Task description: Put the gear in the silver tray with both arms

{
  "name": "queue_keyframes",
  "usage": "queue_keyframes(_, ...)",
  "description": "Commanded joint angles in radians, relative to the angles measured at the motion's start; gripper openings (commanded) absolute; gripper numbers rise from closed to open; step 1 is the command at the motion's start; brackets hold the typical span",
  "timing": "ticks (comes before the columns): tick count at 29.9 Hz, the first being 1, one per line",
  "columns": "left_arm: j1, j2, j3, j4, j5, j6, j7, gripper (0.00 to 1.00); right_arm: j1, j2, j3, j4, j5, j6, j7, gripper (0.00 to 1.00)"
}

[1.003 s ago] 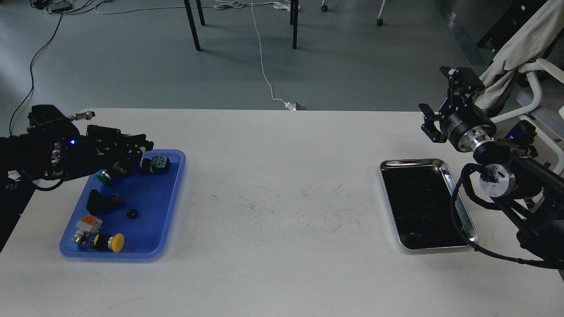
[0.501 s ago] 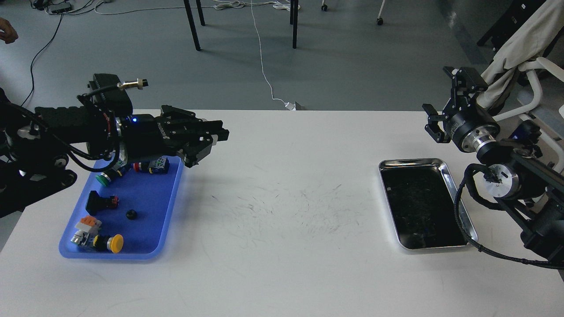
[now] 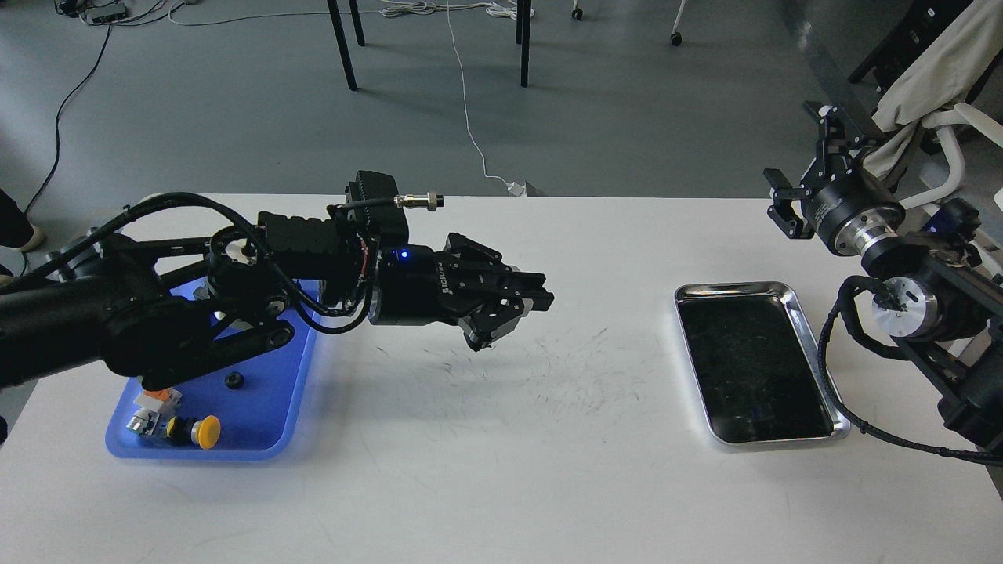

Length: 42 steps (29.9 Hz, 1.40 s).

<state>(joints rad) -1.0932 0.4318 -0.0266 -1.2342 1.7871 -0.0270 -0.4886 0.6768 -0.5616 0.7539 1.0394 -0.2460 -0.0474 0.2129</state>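
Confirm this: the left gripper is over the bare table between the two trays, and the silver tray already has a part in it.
Not quite. The head view shows the silver tray with nothing in it. The rest holds: the left gripper is over bare table, between the blue tray and the silver one.

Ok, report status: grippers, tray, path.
Left gripper mid-table, grip unclear. Right gripper raised behind silver tray, grip unclear. No gear seen in tray. Table between bare.
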Motion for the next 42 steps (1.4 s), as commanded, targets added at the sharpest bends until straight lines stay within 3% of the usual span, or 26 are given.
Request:
queue_keyframes(1,0.006,-0.106,0.004,0.087,0.000,-0.001,0.000,0.11,0.041,-0.018,0.001,-0.004,0.005,0.000,-0.001,0.99)
queue_keyframes(8,0.036,-0.248,0.045,0.205,-0.003,-0.001,0.000,0.11,0.046,-0.053,0.015,0.011,0.021,0.000,-0.012,0.99)
queue_keyframes(17,0.075,-0.370,0.047,0.315,-0.005,0.001,0.000,0.11,0.046,-0.089,-0.004,0.013,0.025,0.000,-0.049,0.99)
queue_keyframes(24,0.101,-0.429,0.047,0.386,-0.005,0.001,0.000,0.11,0.044,-0.095,-0.018,0.011,0.025,-0.005,-0.050,0.99)
queue_keyframes(42,0.113,-0.432,0.048,0.486,-0.018,0.001,0.000,0.14,0.037,-0.095,-0.041,0.005,0.021,-0.003,-0.049,0.99)
